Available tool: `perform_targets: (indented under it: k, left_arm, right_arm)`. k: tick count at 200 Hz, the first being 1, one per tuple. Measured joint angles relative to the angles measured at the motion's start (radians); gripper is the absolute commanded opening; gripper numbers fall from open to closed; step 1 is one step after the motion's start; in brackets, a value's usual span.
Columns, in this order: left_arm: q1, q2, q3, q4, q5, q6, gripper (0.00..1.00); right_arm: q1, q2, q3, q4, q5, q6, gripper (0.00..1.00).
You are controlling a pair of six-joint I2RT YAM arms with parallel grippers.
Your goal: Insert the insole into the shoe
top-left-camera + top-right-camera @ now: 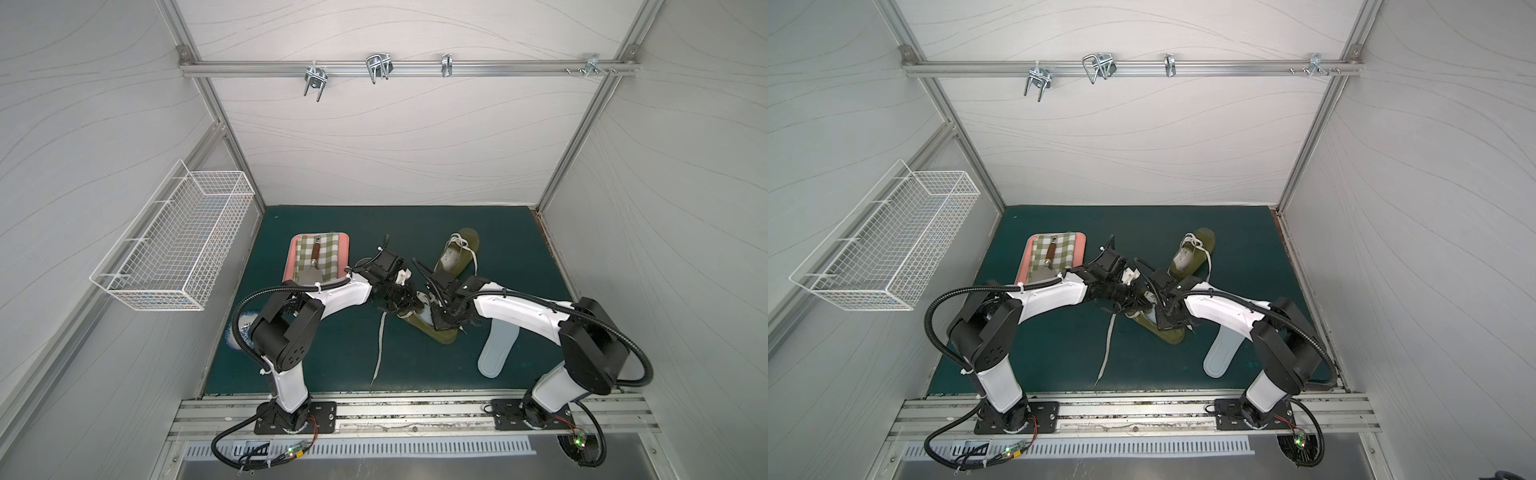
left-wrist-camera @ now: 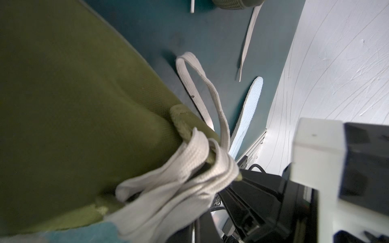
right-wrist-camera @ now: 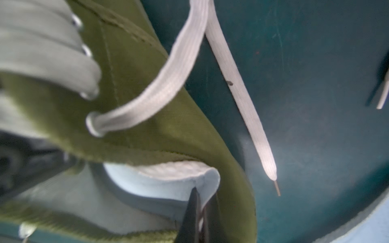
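A white wire basket (image 1: 174,249) hangs on the left wall. On the green surface (image 1: 332,365), a pink tray (image 1: 291,259) holds a checked cloth (image 1: 322,249). At centre, the left gripper (image 1: 411,305) is closed against the laced upper of an olive shoe (image 1: 440,334); whether it pinches the fabric cannot be told. The right gripper (image 3: 201,202) is clamped on the curled edge of a pale blue insole (image 3: 164,178), which sits partly inside the shoe's heel opening. A second shoe (image 1: 457,257) lies behind. A spare insole (image 1: 496,345) lies flat at the right.
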Motion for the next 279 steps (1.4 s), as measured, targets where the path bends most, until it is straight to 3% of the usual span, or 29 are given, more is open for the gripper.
perform_targets:
  k: [41,53,63,87,145,207,279]
  left_arm:
    - [0.000,-0.014,0.000,-0.006,0.000,0.001,0.00]
    - [0.001,-0.018,0.000,-0.006,0.000,0.001,0.00]
    - [0.002,-0.018,0.000,-0.007,0.000,0.001,0.00]
    - [0.002,-0.018,0.000,-0.007,0.000,0.001,0.00]
    - [0.002,-0.018,0.000,-0.007,0.001,0.001,0.00]
    - [0.002,-0.018,0.000,-0.007,0.001,0.001,0.00]
    - [0.002,-0.018,0.000,-0.007,0.001,0.001,0.00]
  right_arm:
    - [-0.024,-0.003,0.026,-0.054,0.103,-0.054,0.00]
    - [-0.032,-0.020,0.034,-0.061,0.098,-0.065,0.20]
    - [-0.034,-0.036,0.037,-0.065,0.087,-0.071,0.30]
    - [-0.035,-0.065,0.039,-0.069,0.040,-0.080,0.36]
    - [-0.023,-0.114,0.091,-0.103,0.058,-0.106,0.67]
    - [-0.033,-0.060,0.154,-0.051,0.055,-0.168,0.69]
    - [-0.119,0.036,0.146,0.021,0.025,-0.205,0.69]
